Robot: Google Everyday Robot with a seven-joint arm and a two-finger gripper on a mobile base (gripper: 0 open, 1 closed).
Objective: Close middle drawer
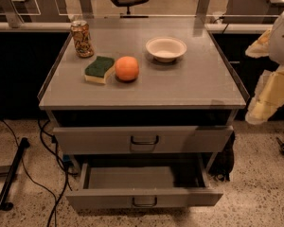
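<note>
The middle drawer (144,200) is pulled far out below the cabinet top, and its shallow grey inside (132,178) is bare. Its low front carries a small dark loop handle (145,202). Above it, the taller grey drawer front (143,139) with a larger handle stands slightly out from the cabinet. The lowest front is hidden under the open drawer. My gripper (266,102), cream-coloured, hangs at the right edge of the view. It is beside the cabinet's right front corner, higher than the top, and touches nothing.
On the cabinet top (189,86) stand a drink can (82,38), a green-and-yellow sponge (100,69), an orange (127,68) and a white bowl (166,48). Black cables (52,174) and a dark stand leg (12,176) lie on the floor at left. A dark bag (223,162) sits at the cabinet's right.
</note>
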